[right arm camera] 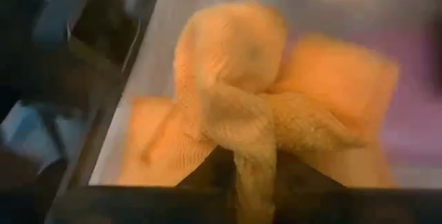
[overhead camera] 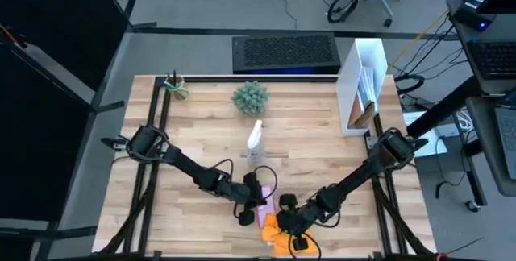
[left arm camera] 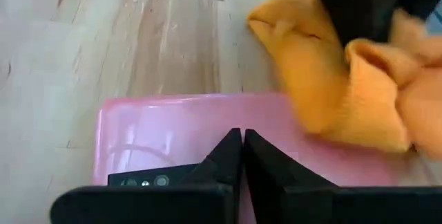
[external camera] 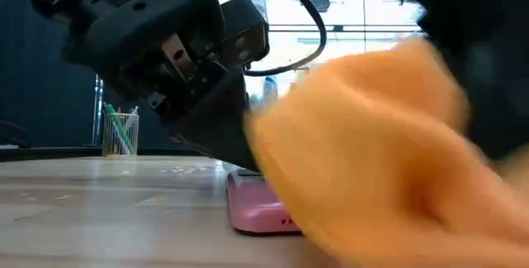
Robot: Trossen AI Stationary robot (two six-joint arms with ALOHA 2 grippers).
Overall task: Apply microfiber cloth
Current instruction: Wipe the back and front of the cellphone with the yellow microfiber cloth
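Bunching at the table's near edge, the microfiber cloth (overhead camera: 278, 233) is being clamped between the fingers of the right gripper (right arm camera: 242, 165) and pressed against a pink phone (left arm camera: 207, 134). The phone is being pinned flat by the left gripper (left arm camera: 243, 156), its fingers together. Behind, a spray bottle (overhead camera: 255, 140) is standing. No legible writing is being shown.

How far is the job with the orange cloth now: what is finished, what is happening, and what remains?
Done: the right gripper is shut on the microfiber cloth and has it at the pink phone. In hand: the cloth overlaps one end of the phone, while the left gripper, fingers shut, presses on the phone's other end. Left: most of the pink surface is not yet covered by the cloth.
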